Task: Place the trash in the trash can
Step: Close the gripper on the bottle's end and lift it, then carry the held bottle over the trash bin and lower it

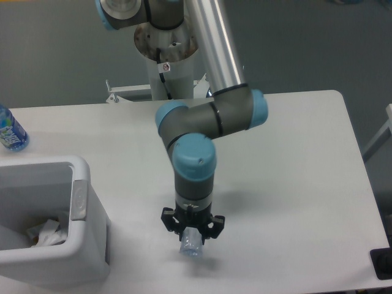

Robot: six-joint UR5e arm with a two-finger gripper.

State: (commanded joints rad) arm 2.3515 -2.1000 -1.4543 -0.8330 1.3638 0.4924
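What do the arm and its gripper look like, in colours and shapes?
The arm has a shiny silver tube link, dark grey rounded joints and light blue round end caps. A black collar with small lugs sits above the gripper.

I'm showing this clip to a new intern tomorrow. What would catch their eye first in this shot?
The big grey-and-blue arm reaching down over the middle of the white table, its gripper near the front edge with a clear plastic bottle hanging between its fingers. Next, the large white trash can at the front left, crumpled white trash already inside. A blue-labelled bottle stands at the far left edge.
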